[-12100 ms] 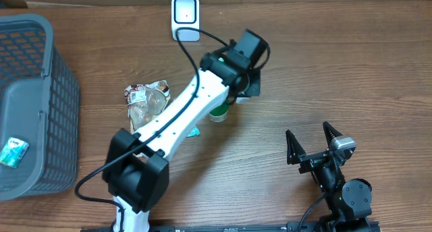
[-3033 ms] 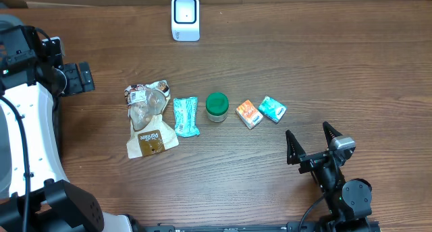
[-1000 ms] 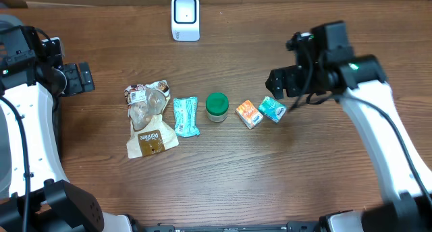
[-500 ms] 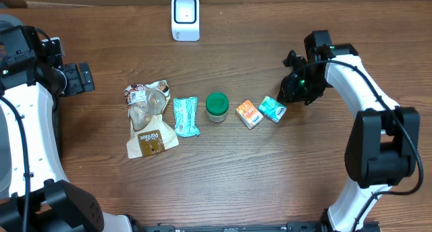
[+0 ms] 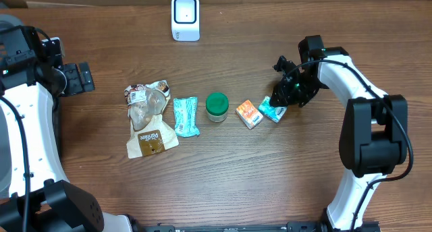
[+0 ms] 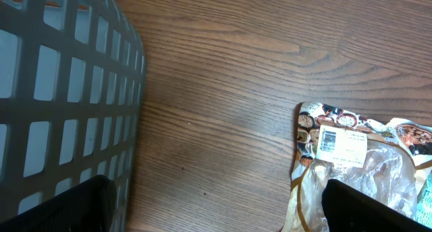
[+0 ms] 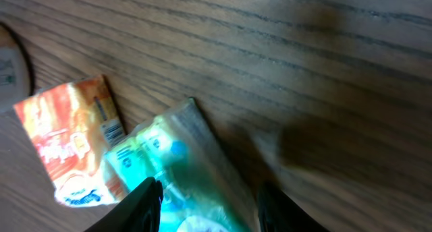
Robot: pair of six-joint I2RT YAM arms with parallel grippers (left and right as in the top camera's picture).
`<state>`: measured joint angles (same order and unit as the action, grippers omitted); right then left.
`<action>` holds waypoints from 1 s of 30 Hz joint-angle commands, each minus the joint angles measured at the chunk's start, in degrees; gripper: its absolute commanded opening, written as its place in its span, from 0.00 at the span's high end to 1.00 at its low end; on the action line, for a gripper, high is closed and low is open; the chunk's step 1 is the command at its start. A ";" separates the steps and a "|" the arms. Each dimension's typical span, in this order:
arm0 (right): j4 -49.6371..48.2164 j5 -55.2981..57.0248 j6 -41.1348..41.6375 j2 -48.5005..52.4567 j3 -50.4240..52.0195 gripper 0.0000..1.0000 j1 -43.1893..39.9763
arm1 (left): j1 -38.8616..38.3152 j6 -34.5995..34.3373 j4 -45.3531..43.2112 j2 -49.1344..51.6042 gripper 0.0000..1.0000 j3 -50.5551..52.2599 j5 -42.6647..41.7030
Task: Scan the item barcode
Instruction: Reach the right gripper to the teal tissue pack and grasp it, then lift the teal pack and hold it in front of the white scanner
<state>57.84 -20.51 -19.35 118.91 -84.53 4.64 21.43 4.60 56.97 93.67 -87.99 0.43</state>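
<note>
R gripper closing on teal packet end, L gripper spread; shallow grip may slip, knocking orange packet.

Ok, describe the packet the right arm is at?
Five items lie in a row on the wooden table below the white scanner. It's the end one under the right fingers: a small teal packet beside the orange packet, shorter than the long teal pouch.

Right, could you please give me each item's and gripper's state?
left gripper: open.
right gripper: closing on small teal packet.
small teal packet: lying on table, not yet gripped.
orange packet: lying flat.
green-lidded jar: upright, lid on.
long teal pouch: lying flat.
snack bag: lying flat, barcode up.
scanner: upright.
</note>
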 commanded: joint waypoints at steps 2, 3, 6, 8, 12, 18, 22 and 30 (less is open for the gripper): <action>-0.90 0.13 -0.87 0.61 0.50 0.61 0.11 | 0.63 -0.79 -0.26 -0.31 0.00 0.52 0.39; -0.94 0.11 -0.85 0.61 0.98 0.65 0.11 | 0.63 -0.79 -0.24 -0.31 0.00 0.52 0.39; -1.22 0.09 -0.87 0.61 2.93 0.67 0.09 | 0.63 -0.79 -0.24 -0.31 0.00 0.52 0.39; -1.64 0.04 -0.81 0.61 4.17 0.67 0.11 | 0.63 -0.79 -0.24 -0.31 0.00 0.52 0.37; -1.79 -0.17 -0.17 0.61 6.32 0.68 0.11 | 0.63 -0.79 -0.24 -0.31 0.00 0.52 0.37; -1.51 -0.15 9.70 0.57 6.86 0.96 0.09 | 0.63 -0.79 -0.24 -0.31 0.01 0.52 0.37; 2.16 -0.24 15.02 0.35 2.36 0.96 0.09 | 0.63 -0.79 -0.24 -0.31 0.01 0.52 0.37; 16.13 -19.37 15.34 -1.88 -18.23 0.96 0.11 | 0.63 -0.79 -0.24 -0.31 0.00 0.52 0.39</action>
<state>72.64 -28.12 -5.28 118.78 -95.24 4.58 21.43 4.60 56.95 93.67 -87.99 0.43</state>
